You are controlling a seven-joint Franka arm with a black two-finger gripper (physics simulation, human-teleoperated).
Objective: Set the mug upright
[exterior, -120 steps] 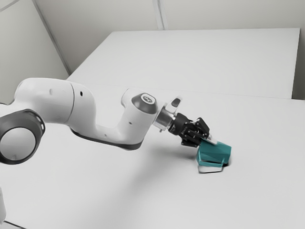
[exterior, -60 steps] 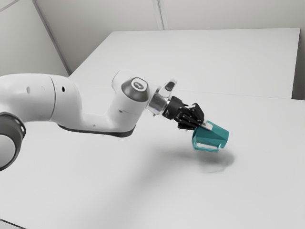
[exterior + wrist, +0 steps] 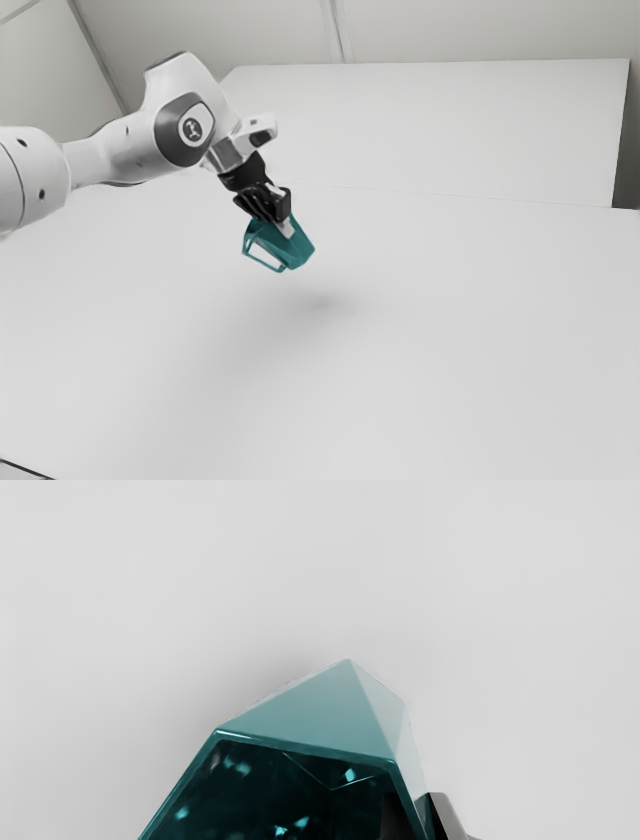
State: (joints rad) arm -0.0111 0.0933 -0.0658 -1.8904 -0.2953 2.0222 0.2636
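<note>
Teal mug (image 3: pixel 298 249) hangs tilted, pinched by the gripper (image 3: pixel 283 222), one fingertip (image 3: pixel 394 820) inside.

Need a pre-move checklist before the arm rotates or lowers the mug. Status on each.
1. Fingers shut on the mug: ok, its wall is between them, one inside, one outside.
2. Mug off the table: ok, its shadow lies apart below it.
3. Mouth end higher than base: ok, the base points down toward the exterior view's right.
4. Mug upright: not ok, it hangs tilted; likely needs turning before it is lowered.
5. Grip firm enough to prevent slipping: cannot tell.
</note>
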